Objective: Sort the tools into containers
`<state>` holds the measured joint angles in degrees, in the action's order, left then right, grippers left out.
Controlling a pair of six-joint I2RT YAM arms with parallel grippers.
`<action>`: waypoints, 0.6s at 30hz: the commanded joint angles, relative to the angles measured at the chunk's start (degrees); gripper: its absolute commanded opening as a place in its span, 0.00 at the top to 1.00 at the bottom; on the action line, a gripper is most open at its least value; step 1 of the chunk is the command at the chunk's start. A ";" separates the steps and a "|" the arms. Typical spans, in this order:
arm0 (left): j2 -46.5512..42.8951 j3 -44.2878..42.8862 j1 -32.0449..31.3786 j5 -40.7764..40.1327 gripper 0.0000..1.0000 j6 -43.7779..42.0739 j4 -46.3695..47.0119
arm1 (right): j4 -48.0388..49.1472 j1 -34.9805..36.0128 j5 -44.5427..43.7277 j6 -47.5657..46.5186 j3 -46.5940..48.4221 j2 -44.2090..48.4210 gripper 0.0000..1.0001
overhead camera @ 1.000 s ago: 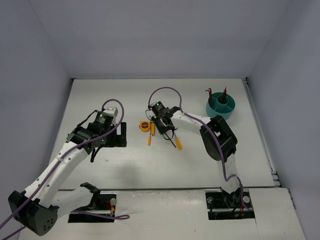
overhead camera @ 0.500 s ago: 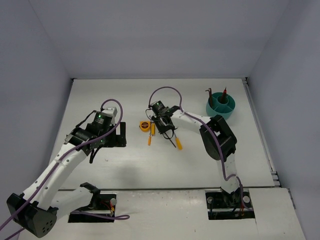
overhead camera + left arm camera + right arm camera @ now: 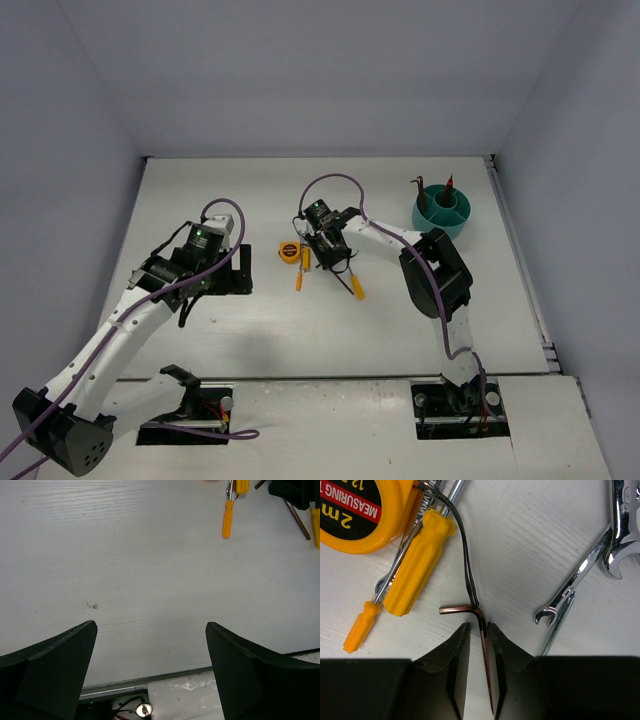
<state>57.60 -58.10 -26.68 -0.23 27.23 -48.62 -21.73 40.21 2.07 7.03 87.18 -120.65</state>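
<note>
My right gripper [image 3: 479,630] is low over the table, its jaws narrowly apart on either side of the long leg of the dark L-shaped hex key [image 3: 484,635]. The key lies flat, close to the right finger. Beside it lie the yellow tape measure [image 3: 355,510], a large orange-handled screwdriver [image 3: 417,565], a small one [image 3: 362,625] and silver wrenches [image 3: 575,580]. In the top view this gripper [image 3: 330,258] is mid-table. The teal cup [image 3: 441,212] stands far right with a red-handled tool [image 3: 449,186] upright in it. My left gripper [image 3: 150,630] is open and empty above bare table.
A thin dark curved cord [image 3: 462,545] crosses the screwdrivers and touches the hex key's bend. Another orange-handled screwdriver [image 3: 356,288] lies right of the right gripper. The table's near edge [image 3: 150,677] shows under the left gripper. Grey walls enclose the table.
The left arm has shifted slightly. The right gripper stays over the tool pile with almost no movement.
</note>
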 commanded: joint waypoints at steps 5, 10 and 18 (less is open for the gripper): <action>-1.17 -0.27 -0.22 -0.47 0.12 -0.07 1.07 | -11.93 -0.05 -0.26 -2.31 0.05 -6.27 1.00; -1.23 -0.44 -0.22 -0.56 0.12 -0.07 1.07 | -11.93 -0.65 2.36 -3.95 3.96 -4.86 1.00; -1.78 -0.45 -0.30 -1.00 0.12 0.02 1.16 | -11.74 -2.55 3.81 -8.91 12.43 7.36 1.00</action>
<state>56.81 -57.41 -26.68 -0.27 27.24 -48.67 -30.58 39.43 4.97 1.70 93.88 -122.63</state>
